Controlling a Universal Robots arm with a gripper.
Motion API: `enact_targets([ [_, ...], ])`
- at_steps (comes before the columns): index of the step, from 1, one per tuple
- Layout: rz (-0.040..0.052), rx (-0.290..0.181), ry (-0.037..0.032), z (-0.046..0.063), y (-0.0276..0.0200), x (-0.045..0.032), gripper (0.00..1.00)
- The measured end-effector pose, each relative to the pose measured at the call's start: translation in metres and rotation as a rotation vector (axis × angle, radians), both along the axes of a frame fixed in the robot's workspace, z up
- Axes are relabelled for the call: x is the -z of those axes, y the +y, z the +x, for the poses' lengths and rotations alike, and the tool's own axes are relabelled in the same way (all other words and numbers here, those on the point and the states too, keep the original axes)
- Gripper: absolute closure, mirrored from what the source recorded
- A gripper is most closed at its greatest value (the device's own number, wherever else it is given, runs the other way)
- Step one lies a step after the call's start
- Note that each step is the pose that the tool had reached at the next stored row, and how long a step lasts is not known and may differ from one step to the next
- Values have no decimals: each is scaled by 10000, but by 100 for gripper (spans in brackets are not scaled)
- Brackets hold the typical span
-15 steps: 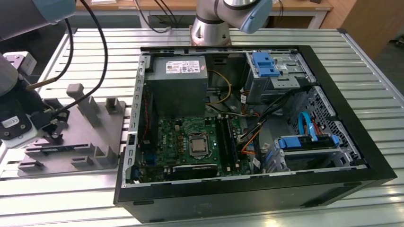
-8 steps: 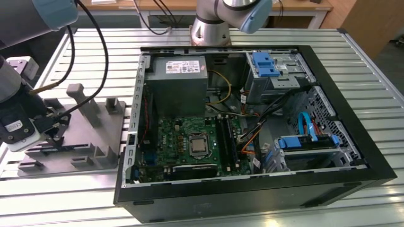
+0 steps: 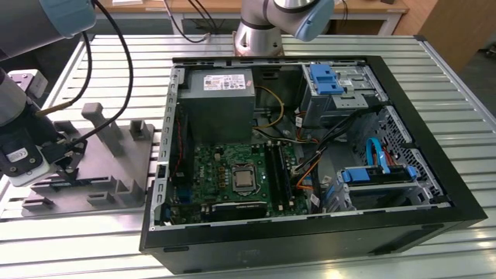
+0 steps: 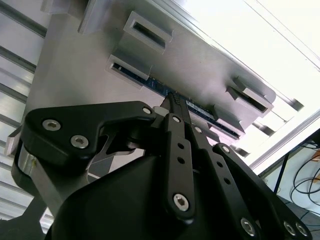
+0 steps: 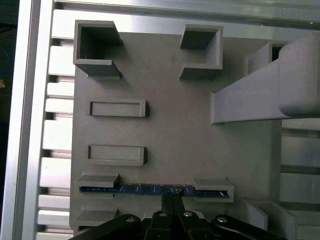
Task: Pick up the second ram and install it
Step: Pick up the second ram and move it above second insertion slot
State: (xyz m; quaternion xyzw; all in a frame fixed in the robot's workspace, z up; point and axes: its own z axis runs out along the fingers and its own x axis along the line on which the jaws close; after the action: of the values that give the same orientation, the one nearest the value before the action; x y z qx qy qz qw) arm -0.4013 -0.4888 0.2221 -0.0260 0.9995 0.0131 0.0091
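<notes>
Grey tray (image 5: 165, 100) on slatted bench (image 5: 60, 135): second ram (image 5: 145, 188) on edge right under gripper (image 5: 170, 196), jaws clenched together at its mid-length, long axis running out either side

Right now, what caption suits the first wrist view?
Gripper at the second ram, which stands on edge in the grey tray.

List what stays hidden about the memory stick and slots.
- Thin dark-blue memory stick: edge-on in the first wrist view, faces hidden; the grey moulded tray's brackets cover both ends.
- Second wrist view: the black gripper covers the stick's middle.
- Exterior view: the gripper's fingers partly cover the stick's place on the tray.
- Long black memory slots, exterior view: too small to tell if any is filled.
</notes>
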Motion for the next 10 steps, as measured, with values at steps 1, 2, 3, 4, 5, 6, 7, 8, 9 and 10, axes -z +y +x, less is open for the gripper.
enact_targets([
  [1,0,0,1,0,0,0,90],
  [2,-3,0,1,0,0,0,90],
  [3,-5,0,0,0,0,0,90],
  [4,-6,-3,0,0,0,0,90],
  [5,-6,-9,0,0,0,0,90],
  [6,-7,-27,0,0,0,0,90],
  [7,-7,-59,0,0,0,0,90],
  [8,-6,-102,0,0,0,0,90],
  [9,-6,-166,0,0,0,0,90],
  [10,-7,-239,0,0,0,0,90],
])
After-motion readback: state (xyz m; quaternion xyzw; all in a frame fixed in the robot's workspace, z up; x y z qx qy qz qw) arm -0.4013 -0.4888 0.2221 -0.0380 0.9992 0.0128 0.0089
